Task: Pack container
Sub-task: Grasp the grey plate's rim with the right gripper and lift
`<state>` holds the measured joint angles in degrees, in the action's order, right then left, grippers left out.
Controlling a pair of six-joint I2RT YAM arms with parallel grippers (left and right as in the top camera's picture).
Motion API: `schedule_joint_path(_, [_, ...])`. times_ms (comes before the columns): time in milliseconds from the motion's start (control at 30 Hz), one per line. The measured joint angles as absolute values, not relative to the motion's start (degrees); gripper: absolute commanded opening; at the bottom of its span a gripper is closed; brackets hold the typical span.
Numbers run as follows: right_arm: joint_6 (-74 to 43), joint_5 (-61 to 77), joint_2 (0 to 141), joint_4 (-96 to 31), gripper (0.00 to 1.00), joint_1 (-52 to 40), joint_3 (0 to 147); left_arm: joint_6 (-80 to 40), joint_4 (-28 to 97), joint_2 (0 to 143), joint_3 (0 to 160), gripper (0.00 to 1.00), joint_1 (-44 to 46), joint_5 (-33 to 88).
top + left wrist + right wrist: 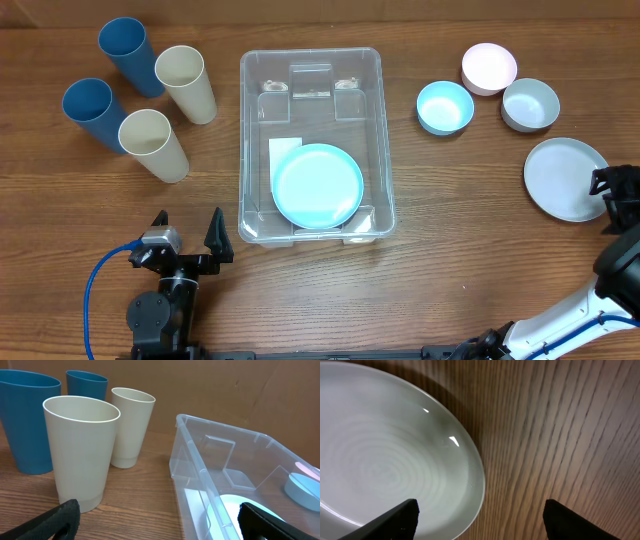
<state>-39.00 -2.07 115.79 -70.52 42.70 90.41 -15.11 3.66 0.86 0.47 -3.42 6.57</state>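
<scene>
Bright, even light from above; shadows short, soft. Faint sheen on container (246, 140) walls. Two small glare specks on grey plate (385, 460), frame centre.

This appears to be a robotics lab bench: a bare wood-grain table (450, 250), a plain brown backdrop (225, 390) beyond the fingers (55, 520) of the left gripper (157, 517), a blue cable (92, 285) trailing behind them, and cups (186, 82) and bowls (445, 107) in neat groups.

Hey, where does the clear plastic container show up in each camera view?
Overhead: the container sits mid-table, centre of frame.
Left wrist: it fills the right half, one corner toward the camera.
Right wrist: not in it.
Shared landmark: the cream cup standing to its left, in the overhead and left wrist views.
</scene>
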Motion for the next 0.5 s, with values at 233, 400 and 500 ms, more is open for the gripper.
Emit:
schedule_joint_path(233, [-38.4, -1.4, 115.8, -61.9, 0.31, 42.7, 80.7, -15.1, 3.7, 0.9, 0.5, 1.00, -3.4, 6.6])
schedule_joint_path(400, [-37.2, -1.3, 115.8, -60.9, 0.04, 42.7, 79.7, -15.1, 3.7, 0.9, 0.5, 1.00, -3.4, 6.6])
schedule_joint_path(500, [-37.3, -1.2, 115.7, -60.9, 0.04, 42.7, 79.7, -15.1, 3.7, 0.9, 0.5, 1.00, -3.4, 6.6])
